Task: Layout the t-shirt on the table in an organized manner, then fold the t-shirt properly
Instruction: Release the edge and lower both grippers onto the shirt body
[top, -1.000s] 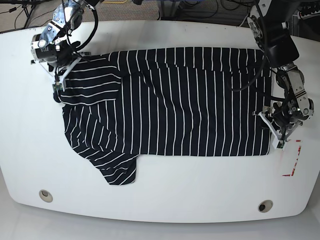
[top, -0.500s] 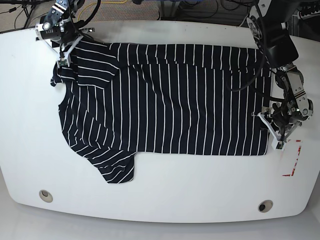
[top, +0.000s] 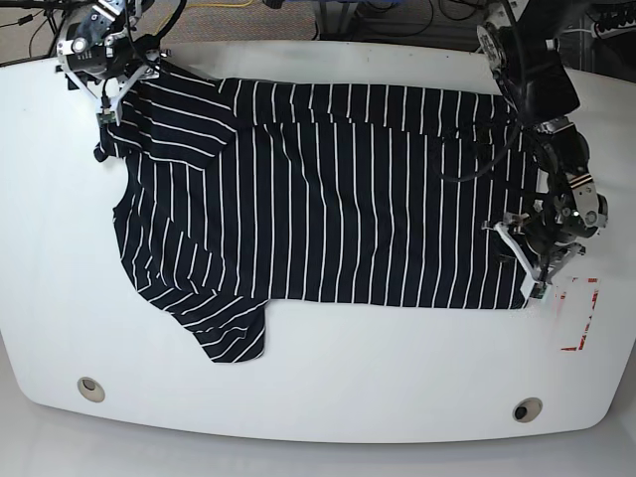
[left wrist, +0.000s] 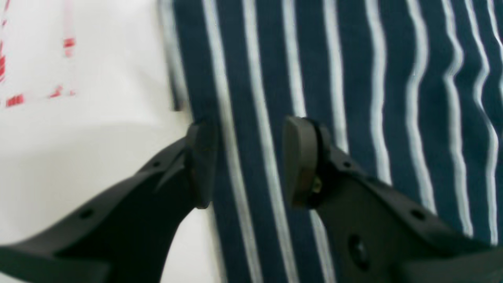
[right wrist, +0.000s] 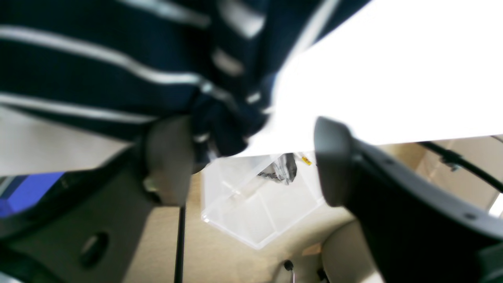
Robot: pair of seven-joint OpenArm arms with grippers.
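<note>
The navy white-striped t-shirt lies spread across the white table, with one sleeve sticking out at the near left. My right gripper is at the shirt's far left corner, by the table edge. In the right wrist view this gripper stands open, with a bunch of fabric resting against one pad. My left gripper sits at the shirt's near right hem. In the left wrist view it is open and straddles the striped hem, one finger at the cloth's edge.
A red-and-white tape rectangle lies just right of the hem, also in the left wrist view as tape. Two metal grommets sit near the front edge. Past the far table edge a clear plastic box stands on the floor.
My right gripper drew the shirt's far left corner up toward the table's back-left corner, flattening that shoulder, and its jaws now stand apart. My left gripper shifted slightly left and back along the hem.
</note>
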